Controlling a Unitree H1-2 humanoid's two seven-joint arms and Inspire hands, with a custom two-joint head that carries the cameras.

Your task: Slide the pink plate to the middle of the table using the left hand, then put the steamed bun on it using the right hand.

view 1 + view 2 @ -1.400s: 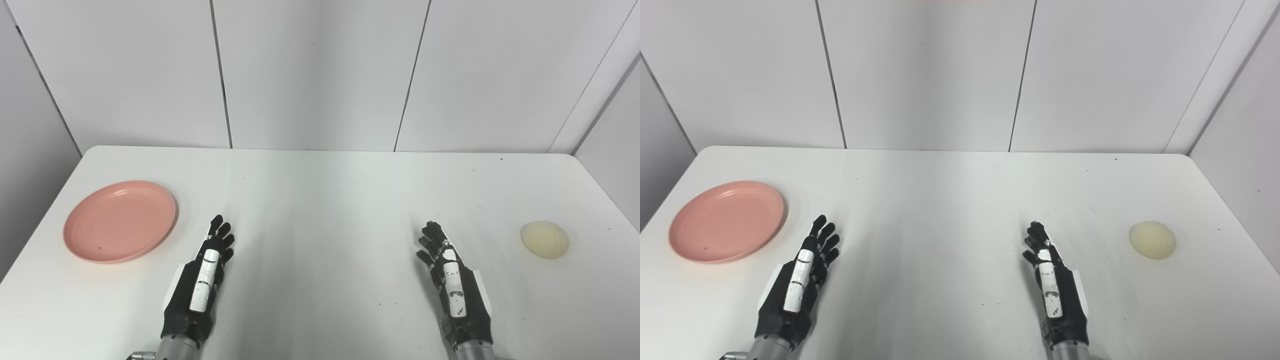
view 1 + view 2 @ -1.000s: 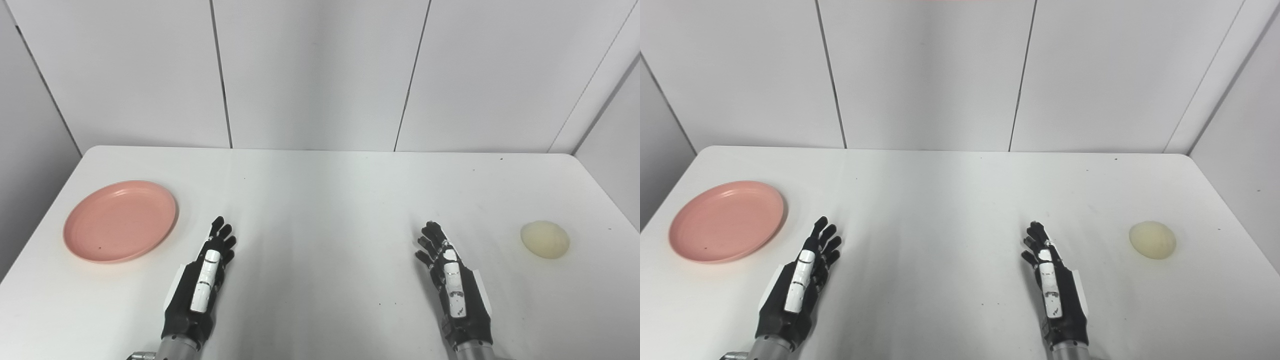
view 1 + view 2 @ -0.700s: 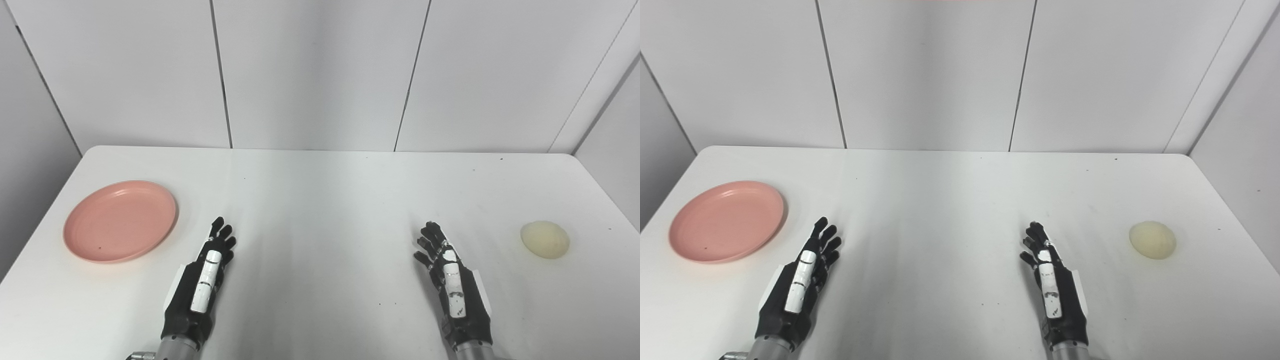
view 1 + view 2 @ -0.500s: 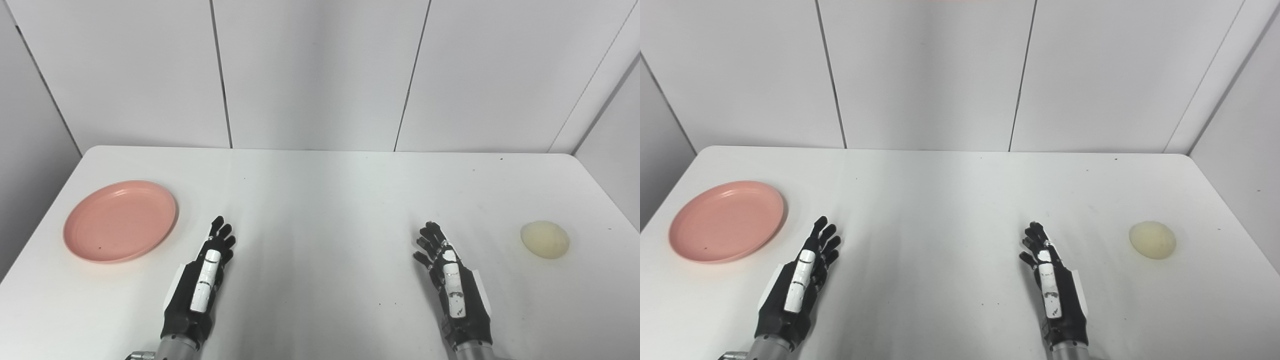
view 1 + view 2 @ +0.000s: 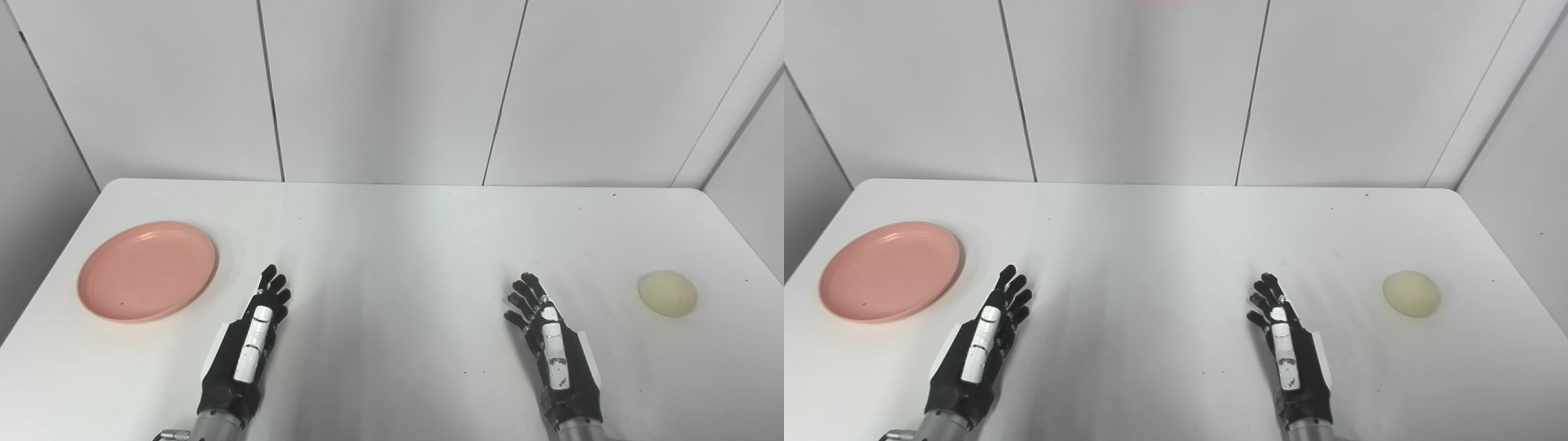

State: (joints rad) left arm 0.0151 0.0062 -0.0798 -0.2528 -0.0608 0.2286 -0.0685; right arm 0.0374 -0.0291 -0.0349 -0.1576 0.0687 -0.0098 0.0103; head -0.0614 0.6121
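I look through two head cameras set side by side, both high above the near edge of the white rectangular table, tilted down and facing twelve o'clock toward the grey panelled wall. Both share nearly the whole tabletop; the right eye view shows everything shifted toward nine o'clock.
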